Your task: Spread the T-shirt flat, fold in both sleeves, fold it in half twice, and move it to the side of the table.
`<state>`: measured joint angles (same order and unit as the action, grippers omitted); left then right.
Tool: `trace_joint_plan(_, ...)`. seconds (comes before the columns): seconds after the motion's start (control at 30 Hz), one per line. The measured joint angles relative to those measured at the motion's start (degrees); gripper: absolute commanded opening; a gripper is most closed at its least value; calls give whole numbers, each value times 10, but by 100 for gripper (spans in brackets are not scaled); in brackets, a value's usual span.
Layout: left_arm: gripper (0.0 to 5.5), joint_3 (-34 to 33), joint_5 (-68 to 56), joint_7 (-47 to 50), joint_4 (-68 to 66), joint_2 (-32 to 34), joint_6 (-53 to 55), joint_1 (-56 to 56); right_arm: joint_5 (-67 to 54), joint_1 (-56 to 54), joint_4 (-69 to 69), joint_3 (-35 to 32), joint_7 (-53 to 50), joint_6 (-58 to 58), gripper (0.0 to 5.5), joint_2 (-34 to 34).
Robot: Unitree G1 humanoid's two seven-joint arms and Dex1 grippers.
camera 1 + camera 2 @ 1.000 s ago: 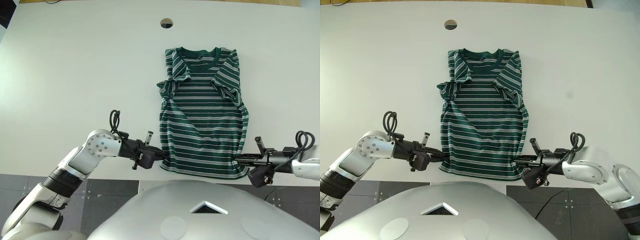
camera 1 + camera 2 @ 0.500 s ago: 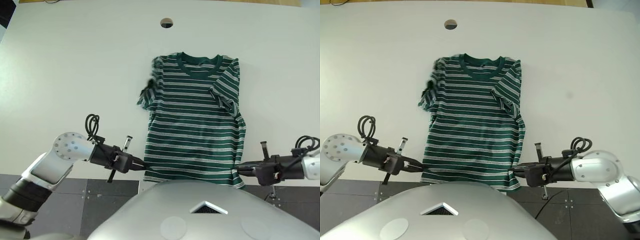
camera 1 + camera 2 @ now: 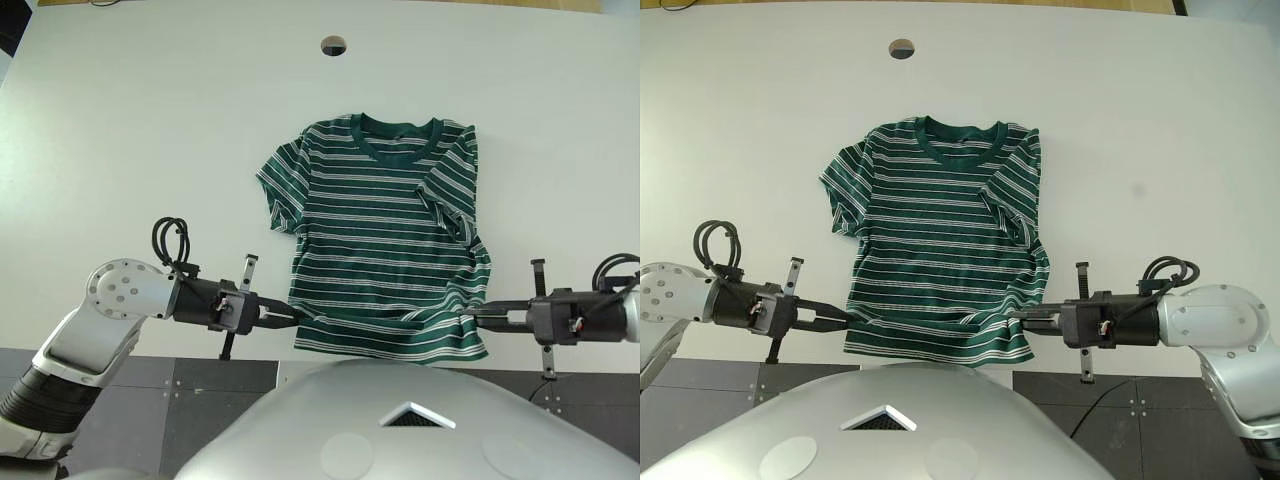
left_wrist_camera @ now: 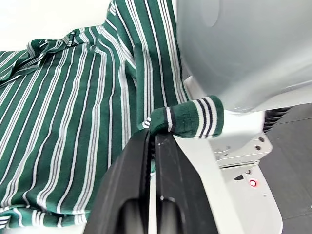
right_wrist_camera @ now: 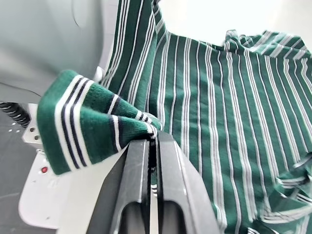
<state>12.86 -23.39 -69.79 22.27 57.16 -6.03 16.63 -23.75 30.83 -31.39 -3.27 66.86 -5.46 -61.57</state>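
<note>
Two hem corners are pinched, one by the left gripper (image 3: 293, 318) and one by the right gripper (image 3: 468, 317), each with its fingers pressed together on a small bunch of cloth. Only a narrow bite of fabric is held, so a corner may be pulled free if the hem is tensioned unevenly. The hem would then be left wrinkled.

The T-shirt (image 3: 385, 240) is laid on the table (image 3: 150, 150), hem near the front edge, collar away from the robot. The sleeve on the robot's left (image 3: 280, 190) is spread out. The sleeve on the robot's right (image 3: 450, 205) is tucked over the body, with creases beside it.
</note>
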Motion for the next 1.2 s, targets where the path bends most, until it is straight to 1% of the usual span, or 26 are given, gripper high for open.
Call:
trace_joint_plan(0.1,13,-3,8,72,-36,-61,76,-79,5,-53,44,2,-31,1,10,46)
trace_joint_plan(0.17,13,-4,22,111,-70,-96,109,-120,22,-87,74,7,-51,12,10,61)
trace_joint_plan(0.37,13,-11,47,193,-139,-177,182,-208,45,-177,125,23,-106,66,10,114)
trace_joint_plan(0.57,13,-20,74,250,-214,-236,211,-266,67,-253,179,38,-147,107,10,158)
trace_joint_plan(0.83,13,-27,111,303,-313,-299,213,-324,86,-345,263,55,-185,149,10,210)
trace_joint_plan(0.9,44,-27,118,308,-333,-312,212,-333,90,-361,286,61,-190,159,48,222)
trace_joint_plan(0.93,70,-27,124,316,-346,-321,212,-339,90,-372,298,63,-193,169,79,233)
trace_joint_plan(1.03,123,-36,135,337,-389,-342,208,-365,90,-412,343,65,-217,196,139,266)
trace_joint_plan(1.07,133,-40,136,346,-407,-350,206,-375,90,-434,371,63,-232,206,153,283)
trace_joint_plan(1.13,172,-49,138,362,-441,-364,202,-388,88,-471,431,54,-255,221,198,312)
trace_joint_plan(1.17,175,-54,144,374,-461,-372,200,-395,85,-487,463,43,-269,226,211,325)
trace_joint_plan(1.2,175,-57,147,378,-470,-374,199,-397,83,-493,476,39,-272,227,211,328)
